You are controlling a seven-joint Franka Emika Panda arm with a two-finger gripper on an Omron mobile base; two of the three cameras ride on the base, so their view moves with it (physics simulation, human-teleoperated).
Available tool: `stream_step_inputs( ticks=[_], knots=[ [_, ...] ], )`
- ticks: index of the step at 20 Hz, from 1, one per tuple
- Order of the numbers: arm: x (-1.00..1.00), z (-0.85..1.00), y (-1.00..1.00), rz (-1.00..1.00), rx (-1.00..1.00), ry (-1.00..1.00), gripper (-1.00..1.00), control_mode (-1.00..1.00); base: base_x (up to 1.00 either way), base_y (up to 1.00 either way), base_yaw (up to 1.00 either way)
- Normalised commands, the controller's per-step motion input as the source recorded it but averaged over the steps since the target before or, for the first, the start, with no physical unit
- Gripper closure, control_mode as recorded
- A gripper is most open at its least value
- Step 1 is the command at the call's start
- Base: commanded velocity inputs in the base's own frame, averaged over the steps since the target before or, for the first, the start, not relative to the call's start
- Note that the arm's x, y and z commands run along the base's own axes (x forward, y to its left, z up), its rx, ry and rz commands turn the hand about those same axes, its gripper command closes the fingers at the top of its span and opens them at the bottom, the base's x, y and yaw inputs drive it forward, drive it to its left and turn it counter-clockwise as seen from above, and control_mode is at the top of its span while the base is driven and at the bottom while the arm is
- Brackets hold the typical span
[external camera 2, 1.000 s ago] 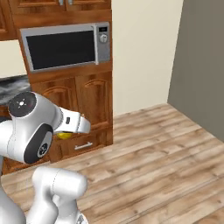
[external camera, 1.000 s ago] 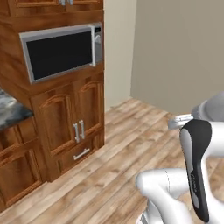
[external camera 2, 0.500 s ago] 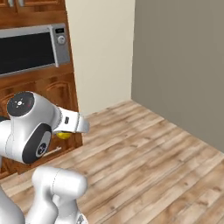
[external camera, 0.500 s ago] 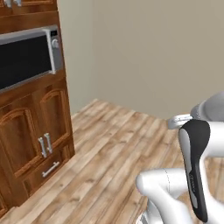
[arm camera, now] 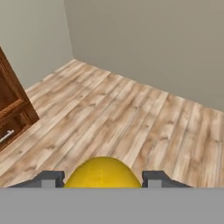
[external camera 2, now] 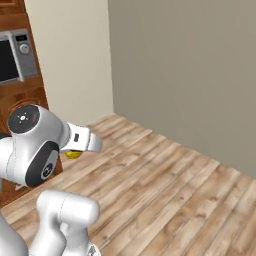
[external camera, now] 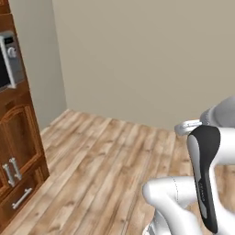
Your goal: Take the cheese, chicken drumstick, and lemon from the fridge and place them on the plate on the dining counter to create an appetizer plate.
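Note:
The lemon (arm camera: 102, 173), a bright yellow ball, sits between my two dark fingertips (arm camera: 51, 178) in the hand view, and my gripper (arm camera: 102, 179) is shut on it. From the right base view a sliver of the same lemon (external camera 2: 73, 154) peeks out under the white hand, held high above the wooden floor. The hand itself hides the gripper there. The cheese, the chicken drumstick, the fridge, the plate and the dining counter are out of view.
Brown wooden cabinets (external camera: 16, 156) with a built-in microwave (external camera 2: 17, 54) stand at the left. Beige walls meet in a corner ahead (external camera 2: 108, 60). Open plank floor (external camera: 101, 165) stretches between the cabinets and the walls.
The whole scene has slid left as the base turns right: the cabinets and microwave have moved toward the left edge and bare wall has come in. The lemon stays in the gripper.

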Motion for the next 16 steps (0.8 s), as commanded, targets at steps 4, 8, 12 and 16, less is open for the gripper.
stream_step_inputs(
  ticks=[4, 8, 12, 16],
  knots=[
    [0.0, 0.0, 0.0, 0.0, 0.0, 0.0, 1.0, 1.0, 0.0, -0.37, -0.37],
    [0.0, 0.0, 0.0, 0.0, 0.0, 0.0, 1.0, 1.0, 0.0, -0.24, -0.36],
    [0.0, 0.0, 0.0, 0.0, 0.0, 0.0, 1.0, 1.0, 0.1, -0.15, -0.36],
    [0.0, 0.0, 0.0, 0.0, 0.0, 0.0, 1.0, 1.0, 0.11, -0.19, -0.36]
  ],
)
